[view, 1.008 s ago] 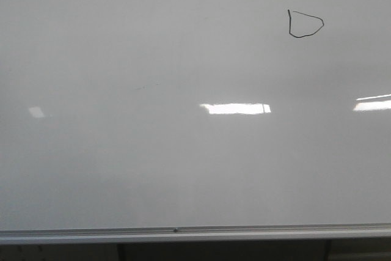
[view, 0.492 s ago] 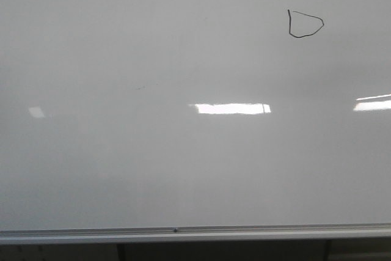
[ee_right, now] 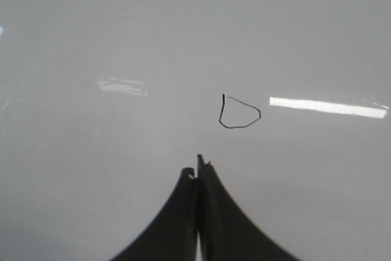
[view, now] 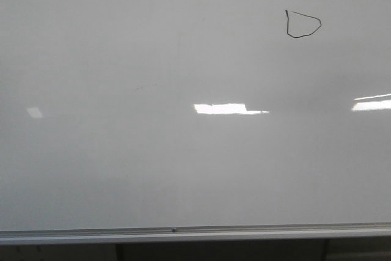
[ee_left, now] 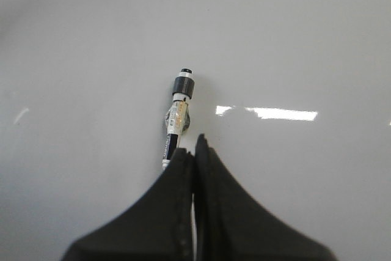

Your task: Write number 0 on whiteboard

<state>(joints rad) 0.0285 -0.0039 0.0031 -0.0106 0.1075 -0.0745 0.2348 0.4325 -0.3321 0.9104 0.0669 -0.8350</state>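
The whiteboard (view: 122,163) fills the front view, with its silver rail (view: 195,233) along the lower edge. The number 0 (view: 302,24) is a small black D-like loop at the upper right. Neither arm shows in the front view. In the right wrist view the number 0 (ee_right: 239,113) lies just beyond my right gripper (ee_right: 197,166), which is shut with nothing between its fingers. My left gripper (ee_left: 193,146) is shut too. A black-and-white marker (ee_left: 178,114) shows just past its tip, its near end hidden behind one finger and not between the jaws.
Bright rectangular light reflections (view: 229,109) lie across the board's middle and at its right edge (view: 371,104). A faint smudge (view: 145,86) marks the board left of centre. Dark space shows below the rail.
In the front view the middle light reflection has changed shape and narrowed at its right end. The loop sits a few pixels further left. No arm has come into view.
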